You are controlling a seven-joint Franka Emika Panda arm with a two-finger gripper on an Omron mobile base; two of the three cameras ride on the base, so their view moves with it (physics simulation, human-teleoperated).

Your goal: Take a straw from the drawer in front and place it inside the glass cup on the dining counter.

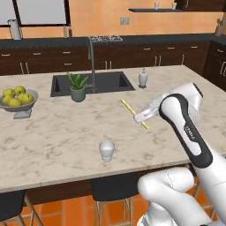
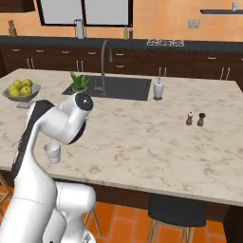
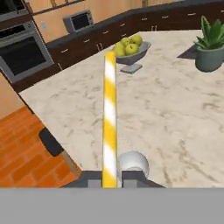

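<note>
Pincer clamped on straw; glass cup just beyond, on dining counter.

Glossy white arm — dark joints, rounded links.

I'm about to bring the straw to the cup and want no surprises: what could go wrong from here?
1. The jaws pinch the straw near its middle, so the free ends may swing or slip on the way.
2. The glass cup stands close to the dining counter edge; a nudge might tip it off.
3. The cup's mouth looks narrow next to the straw's length, and the straw lies nearly level now, so it could miss.
</note>
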